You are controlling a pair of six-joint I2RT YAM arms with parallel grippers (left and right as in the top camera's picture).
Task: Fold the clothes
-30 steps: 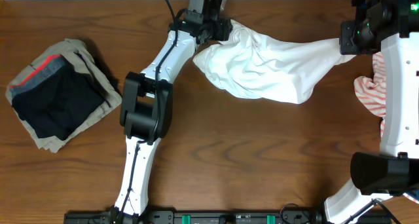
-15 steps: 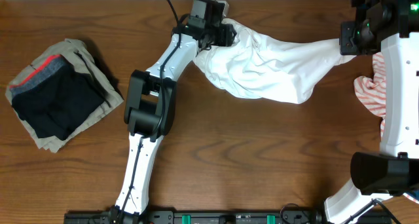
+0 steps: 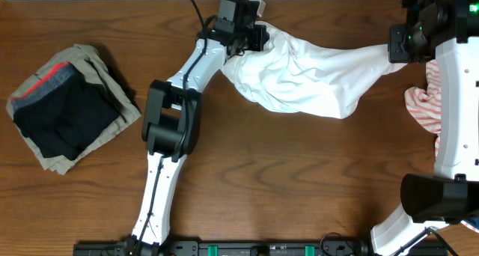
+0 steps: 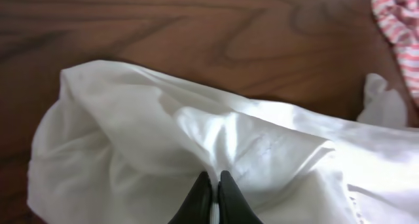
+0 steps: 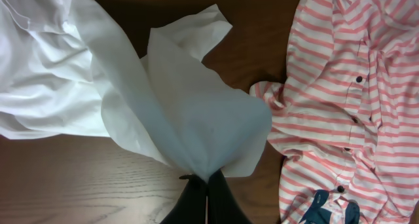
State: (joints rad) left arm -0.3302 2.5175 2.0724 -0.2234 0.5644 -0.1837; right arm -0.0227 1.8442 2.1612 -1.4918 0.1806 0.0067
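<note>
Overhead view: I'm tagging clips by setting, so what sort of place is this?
Probably a robot workbench, not a home: a wooden table where the left gripper and right gripper hold a white garment between them, with a folded stack and a striped shirt alongside.

Lighting brightly and evenly from above in the overhead view, showing everything sharp out to the edges. Throwing only short, soft shadows onto the desk (image 3: 299, 181) along the rim of the white cloth (image 3: 307, 80). Blurring in the left wrist view: softening the wood grain far beyond the left fingers (image 4: 196, 204), smearing the striped garment (image 4: 399, 21) up to their right, washing out the folds just ahead of them. Rendering crisply in the right wrist view, glowing through the thin fabric above the right fingers (image 5: 222, 204), darkening the desk beyond it.
</note>
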